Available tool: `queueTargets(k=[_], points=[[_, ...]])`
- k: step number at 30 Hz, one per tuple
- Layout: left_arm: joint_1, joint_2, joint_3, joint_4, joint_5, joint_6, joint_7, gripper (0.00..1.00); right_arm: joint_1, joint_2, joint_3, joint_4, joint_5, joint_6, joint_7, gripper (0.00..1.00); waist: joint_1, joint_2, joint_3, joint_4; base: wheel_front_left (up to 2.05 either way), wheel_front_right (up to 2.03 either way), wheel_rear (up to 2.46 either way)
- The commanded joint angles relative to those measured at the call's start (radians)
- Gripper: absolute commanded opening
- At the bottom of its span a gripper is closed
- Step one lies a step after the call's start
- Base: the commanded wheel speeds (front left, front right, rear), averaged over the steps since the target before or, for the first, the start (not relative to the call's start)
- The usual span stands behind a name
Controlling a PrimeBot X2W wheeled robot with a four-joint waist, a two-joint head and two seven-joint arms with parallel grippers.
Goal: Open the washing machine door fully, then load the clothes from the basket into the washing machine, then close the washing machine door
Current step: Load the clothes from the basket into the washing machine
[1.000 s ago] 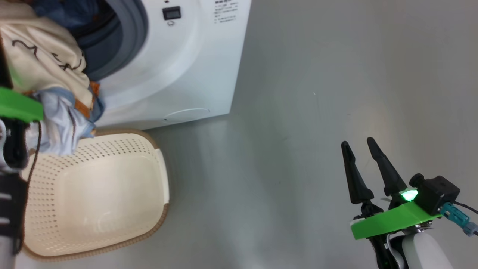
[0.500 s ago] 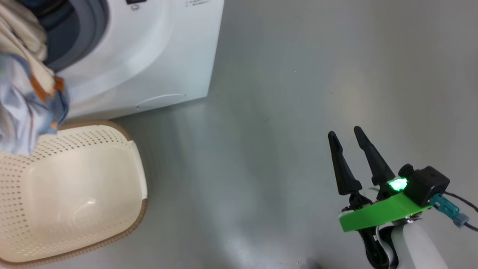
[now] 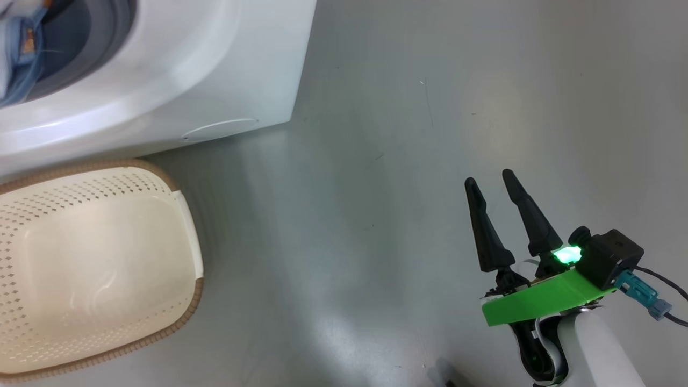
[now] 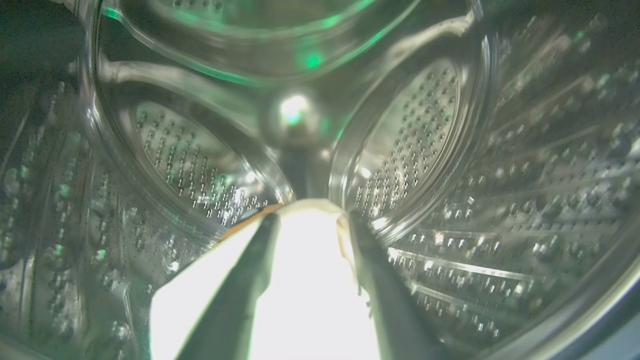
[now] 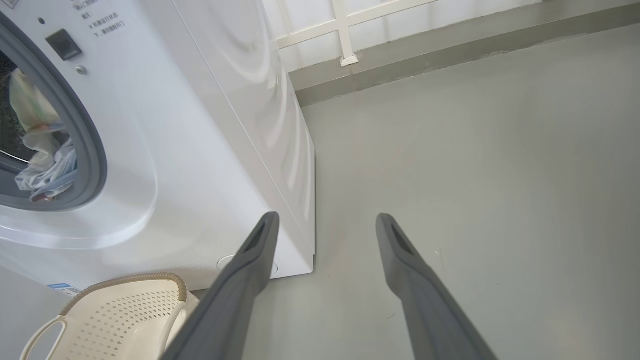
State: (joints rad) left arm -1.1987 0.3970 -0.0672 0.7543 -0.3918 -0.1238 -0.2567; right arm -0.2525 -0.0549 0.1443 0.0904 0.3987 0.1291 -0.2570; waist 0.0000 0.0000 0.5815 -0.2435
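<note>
The robot's right gripper (image 3: 486, 180) hangs low over the grey floor (image 3: 376, 242). Its two long dark fingers are spread wide and hold nothing, and the right wrist view has bare floor in the gap between them.

To its left, well apart, the cream basket (image 3: 107, 185) sits on the floor just in front of the washing machine (image 3: 226, 59). The basket's perforated walls, brown woven-look rim and bare bottom are in plain sight, with a white side handle (image 3: 189, 236) on the end facing the gripper.

Beyond the basket, the white front-loader's round port lies open to view, ringed by the grey-blue rubber seal (image 5: 92, 150). A small blue label sticker (image 5: 62, 287) sits low on the machine's front. The clothes (image 5: 42, 150), a cream piece above light blue ones, are bunched in the port, just inside the seal.

Deeper in, the left gripper (image 4: 314, 220) reaches into the steel perforated drum (image 4: 440, 150). Its fingers stand part-way apart with a glare-white fold of the clothes, orange along one edge, lying in the gap between them. They are opening to let it go.

Farthest off, past the machine's side, a white-framed wall (image 5: 345, 30) rises above a grey kerb (image 5: 425, 55).
</note>
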Motion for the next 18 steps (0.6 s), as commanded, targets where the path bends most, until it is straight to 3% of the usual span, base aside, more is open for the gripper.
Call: queueTargets(k=[1, 5, 18], points=[[0.022, 0.047, 0.020, 0.001, 0.010, -0.004, -0.005, 1.00, -0.005, 0.003, 0.024, -0.019, -0.010, 0.002, -0.005, 1.00, 0.0000, 0.0000, -0.002, 0.002, 0.00, 0.00, 0.00], [0.030, 0.035, 0.027, 0.053, 0.010, -0.006, -0.005, 1.00, -0.006, 0.004, 0.024, -0.019, -0.010, 0.002, -0.005, 1.00, 0.0000, 0.0000, -0.002, 0.009, 0.00, 0.00, 0.00], [0.096, 0.012, 0.022, 0.016, -0.042, -0.007, -0.005, 1.00, -0.011, 0.005, 0.017, -0.021, -0.015, 0.002, -0.005, 1.00, 0.0000, 0.0000, -0.005, 0.027, 0.00, 0.00, 0.00]])
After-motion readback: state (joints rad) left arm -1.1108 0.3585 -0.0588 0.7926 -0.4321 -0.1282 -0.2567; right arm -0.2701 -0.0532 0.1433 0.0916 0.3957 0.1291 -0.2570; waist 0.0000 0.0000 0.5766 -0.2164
